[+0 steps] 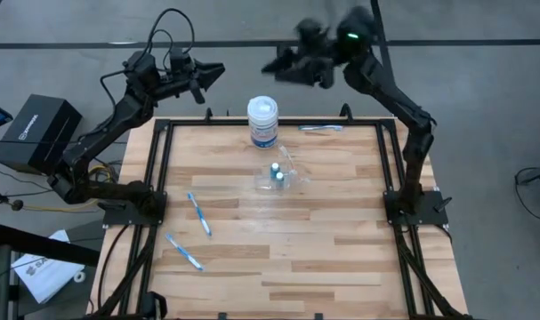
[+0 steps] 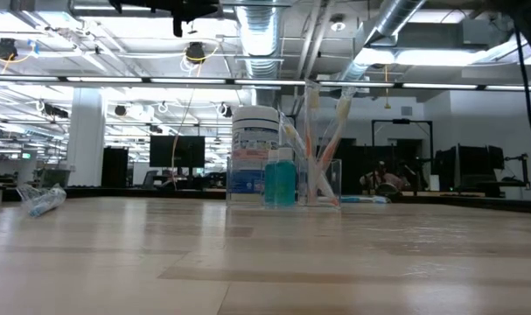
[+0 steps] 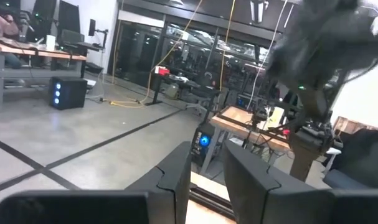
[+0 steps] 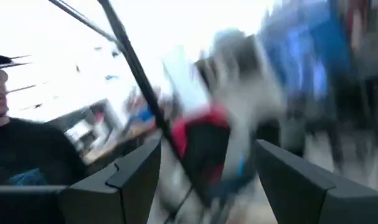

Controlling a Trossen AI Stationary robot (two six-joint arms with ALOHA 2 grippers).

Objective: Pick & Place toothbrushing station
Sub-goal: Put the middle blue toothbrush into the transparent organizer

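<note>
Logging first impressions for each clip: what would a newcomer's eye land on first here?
Probably both arms raised beyond the table's far edge, off the wood: the left gripper at far left, the right gripper blurred, its jaws wide. Next, the cluster mid-table: a white jar with the clear holder just in front of it. Loose toothbrushes lie near the left edge, another by the far edge.

The table (image 1: 341,258) is being occupied near its middle by the holder (image 1: 280,176), with two small cylinders (image 1: 277,172) standing in it. The jar (image 1: 262,122) is being kept just behind the holder, at the far edge. One toothbrush (image 1: 320,128) is lying to the jar's right, and two more toothbrushes (image 1: 199,213) are lying close together toward the left front.
</note>
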